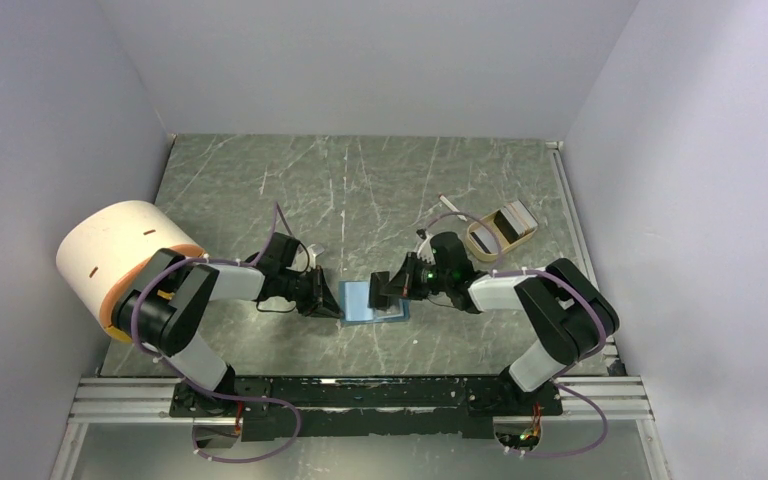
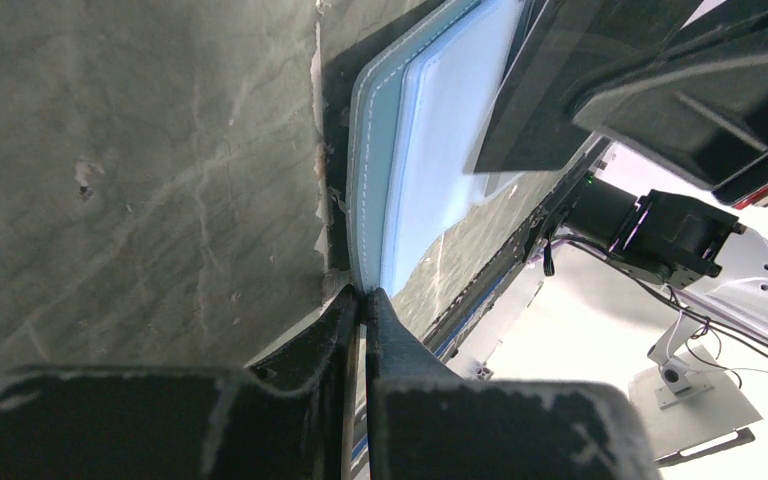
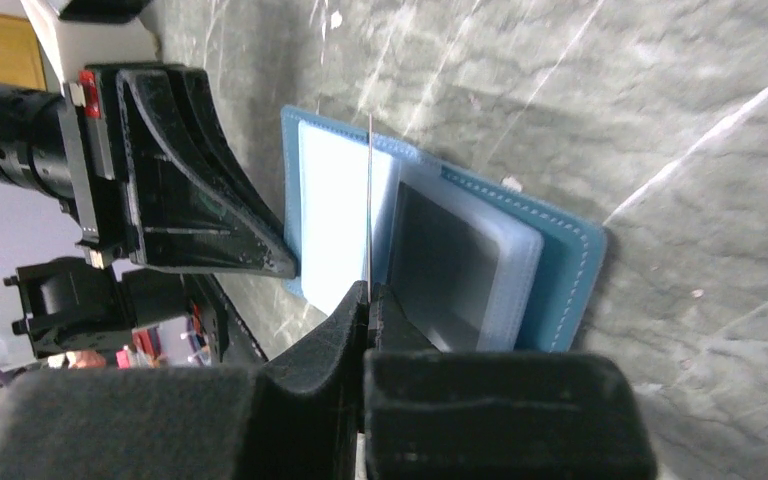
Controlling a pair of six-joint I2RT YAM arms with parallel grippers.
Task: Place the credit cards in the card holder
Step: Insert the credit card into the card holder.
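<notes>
So the card holder (image 1: pixel 370 302) is lying open and flat on the dark green marbled table (image 1: pixel 260 200), about in the middle near the front edge, right between the two arms. It's teal-blue with pale stitching round the rim and lighter, see-through blue slots inside; the right wrist view shows a dark card (image 3: pixel 447 262) already sitting in one of those sleeves. The left gripper (image 1: pixel 327 299) comes in low from the left, arm stretched almost flat over the table, jaws pinched tight on the holder's left edge. The right gripper (image 1: pixel 388 290) reaches in from the other side, also low, fingers clamped on a thin card (image 3: pixel 369 200) that stands on edge over the holder's middle, so the right wrist view only shows it as a pale line. Can't tell whether its far end is in a slot. The two grippers are really close, nearly nose to nose across the holder. Behind the right arm there's a small tan tray (image 1: pixel 481 241) and just beside it a thin white stick (image 1: pixel 450 205). A big white drum (image 1: pixel 110 255) sits at the left edge by the left arm. Plain walls close in three sides, with bare tabletop at the back.
</notes>
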